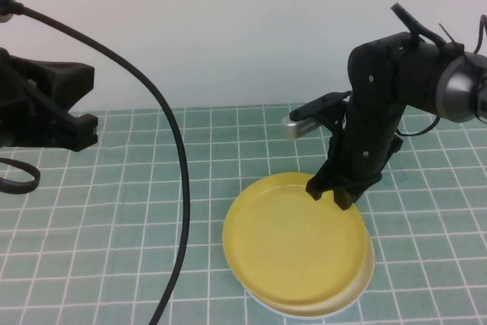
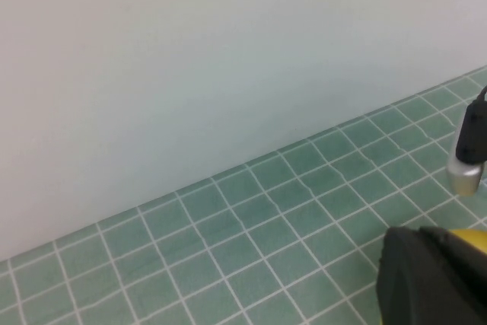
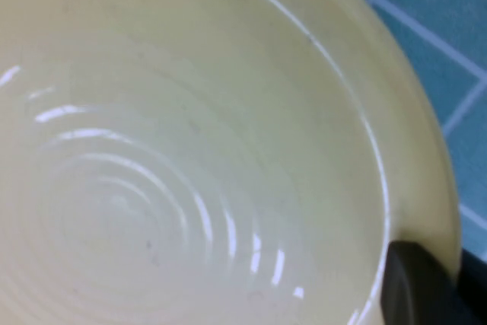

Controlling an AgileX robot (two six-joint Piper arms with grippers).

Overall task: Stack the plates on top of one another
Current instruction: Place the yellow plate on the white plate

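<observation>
The yellow plate [image 1: 293, 245] lies face up on the stack near the front middle of the green tiled desk [image 1: 114, 211], shifted slightly off the pale rim of a white plate [image 1: 335, 311] showing beneath it; any blue plate is hidden. The right claw [image 1: 329, 192] is closed on the yellow plate's far rim, probably pinching the edge so it can set or nudge the plate square on the pile. The left claw [image 1: 72, 131] sits shut and empty at the desk's far left, well apart, apparently parked out of the way.
</observation>
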